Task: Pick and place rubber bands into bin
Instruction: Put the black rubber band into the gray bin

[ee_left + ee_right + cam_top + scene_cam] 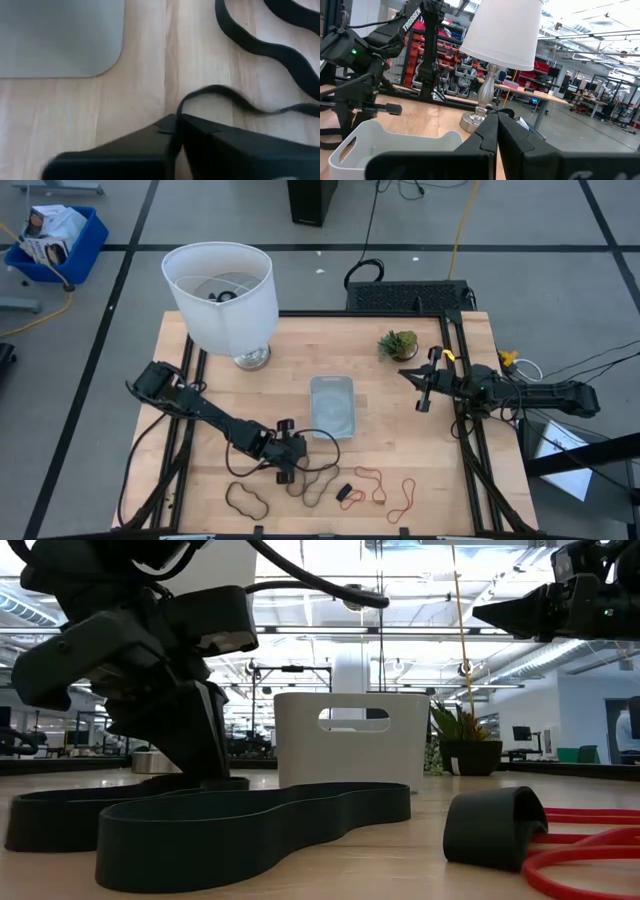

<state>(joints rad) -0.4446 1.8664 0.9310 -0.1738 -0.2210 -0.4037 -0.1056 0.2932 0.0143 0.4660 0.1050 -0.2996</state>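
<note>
Nearest my edge, red and dark rubber bands (300,485) lay scattered on the table (400,420); I had the left gripper (291,463) down there, its jaws pinching one dark band (235,97). Just beyond sat the bin (332,406), and farther right the right gripper (422,387) hovered, jaws pressed together

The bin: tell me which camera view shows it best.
The high view: the bin shows whole from above, mid-table, nothing visible inside. The low view shows only one end wall with a handle slot; the left wrist view one corner; the right wrist view its near rim and wall.
</note>
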